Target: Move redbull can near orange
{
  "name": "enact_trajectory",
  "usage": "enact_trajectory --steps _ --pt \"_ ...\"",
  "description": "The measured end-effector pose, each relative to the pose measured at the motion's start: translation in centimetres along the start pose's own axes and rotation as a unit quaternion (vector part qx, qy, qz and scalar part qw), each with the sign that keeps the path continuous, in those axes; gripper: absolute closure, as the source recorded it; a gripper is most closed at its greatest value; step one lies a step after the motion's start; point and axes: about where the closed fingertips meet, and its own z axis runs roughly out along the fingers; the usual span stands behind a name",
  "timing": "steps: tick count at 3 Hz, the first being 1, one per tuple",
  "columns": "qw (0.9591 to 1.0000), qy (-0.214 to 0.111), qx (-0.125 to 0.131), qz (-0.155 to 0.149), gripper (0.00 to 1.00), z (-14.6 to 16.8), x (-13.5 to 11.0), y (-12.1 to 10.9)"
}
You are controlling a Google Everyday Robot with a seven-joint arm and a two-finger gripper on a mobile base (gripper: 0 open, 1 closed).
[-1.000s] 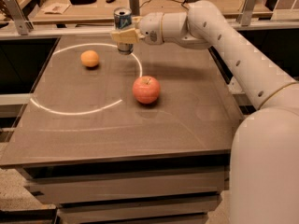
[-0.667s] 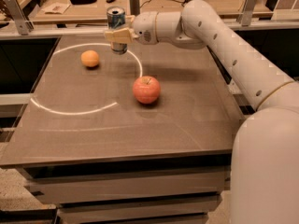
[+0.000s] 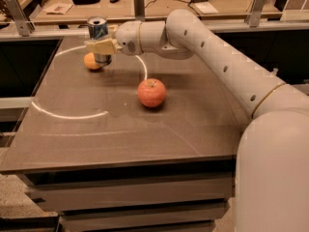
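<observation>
In the upper left of the frame the gripper (image 3: 100,46) was clamped around the middle of the can (image 3: 98,28), holding it upright with its silver top showing above the fingers. The can's lower end stood just right of the orange (image 3: 88,62), partly in front of it; whether the two touched I could not tell. The white arm (image 3: 217,57) reached in from the right. An apple (image 3: 151,93) lay well apart, mid-table (image 3: 120,139), near a white curved line (image 3: 67,115).
</observation>
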Motion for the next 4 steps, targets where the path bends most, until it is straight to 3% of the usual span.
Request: enact_trajectory --steps 2,4 --pt "0.9998 0.017 -0.001 -0.006 1.00 0.1 1.6 -0.1" --pt "0.9995 0.029 -0.008 0.006 1.00 -0.3 3.4 0.7"
